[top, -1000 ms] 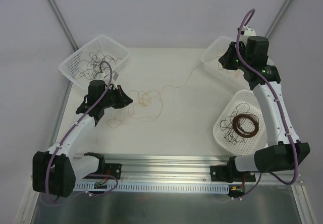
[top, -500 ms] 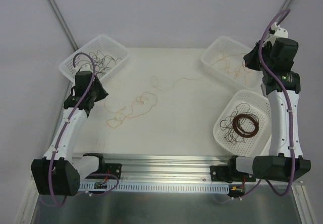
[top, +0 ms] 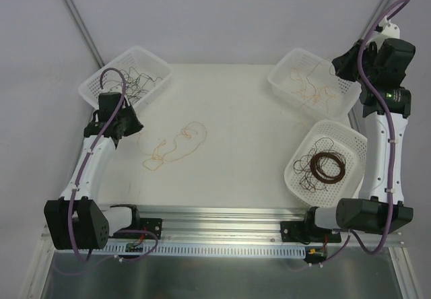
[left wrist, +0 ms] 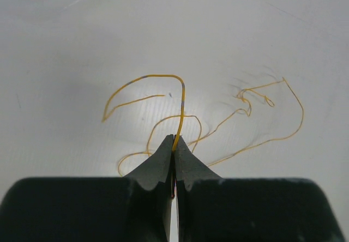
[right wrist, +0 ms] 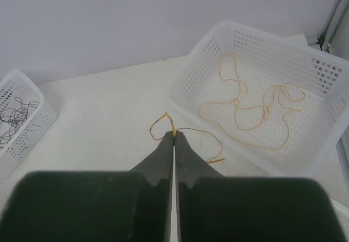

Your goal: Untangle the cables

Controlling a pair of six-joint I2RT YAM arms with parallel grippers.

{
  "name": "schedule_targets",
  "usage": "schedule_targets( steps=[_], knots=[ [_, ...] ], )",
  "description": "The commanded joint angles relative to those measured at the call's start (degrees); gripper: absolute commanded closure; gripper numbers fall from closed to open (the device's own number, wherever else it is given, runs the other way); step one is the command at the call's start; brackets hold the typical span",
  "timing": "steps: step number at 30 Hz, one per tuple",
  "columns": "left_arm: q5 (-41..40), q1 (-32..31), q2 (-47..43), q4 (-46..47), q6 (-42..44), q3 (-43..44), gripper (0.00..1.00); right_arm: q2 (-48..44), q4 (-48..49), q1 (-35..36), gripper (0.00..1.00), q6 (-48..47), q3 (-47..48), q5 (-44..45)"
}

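The cables are thin wire strands. A yellow cable (top: 179, 145) lies in loose loops on the white table, and my left gripper (top: 133, 125) is shut on one end of it beside the left basket. In the left wrist view the yellow cable (left wrist: 179, 116) rises from the closed tips of the left gripper (left wrist: 174, 139). My right gripper (top: 337, 69) hovers at the far right basket, shut on a short yellow cable (right wrist: 172, 125) that curls out of the right gripper (right wrist: 174, 134). Another yellow cable (top: 311, 87) lies inside that basket.
The far left basket (top: 91, 91) holds black strands. The far right basket (right wrist: 196, 73) holds yellow strands. The near right basket (top: 294, 166) holds brown strands and a neat dark ring coil (top: 329, 167). An aluminium rail (top: 222, 215) runs along the near table edge.
Both arms pulled apart, the left toward the left basket, the right back and rightward. The strand stretched across the table is gone; one looping yellow cable stays on the table.
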Motion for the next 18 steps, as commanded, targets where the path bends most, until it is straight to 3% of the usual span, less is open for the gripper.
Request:
schedule_targets(
  steps=[1, 9, 14, 18],
  knots=[
    [11.54, 0.31, 2.31, -0.25, 2.04, 2.56, 1.00, 1.40, 4.88, -0.21, 0.99, 1.95, 4.71, -3.19],
    [18.76, -4.25, 7.85, 0.54, 3.27, -1.03, 1.00, 7.99, 12.69, -0.21, 0.99, 6.25, 16.39, -6.26],
    [19.90, -6.98, 10.58, 1.50, 2.22, -2.36, 1.00, 12.04, 16.04, -0.56, 0.99, 6.70, 24.12, -3.45],
    [20.08, -9.09, 12.25, 2.12, 1.78, -2.18, 1.00, 14.67, 21.22, -1.35, 0.99, 6.97, 24.32, 0.05]
  ],
)
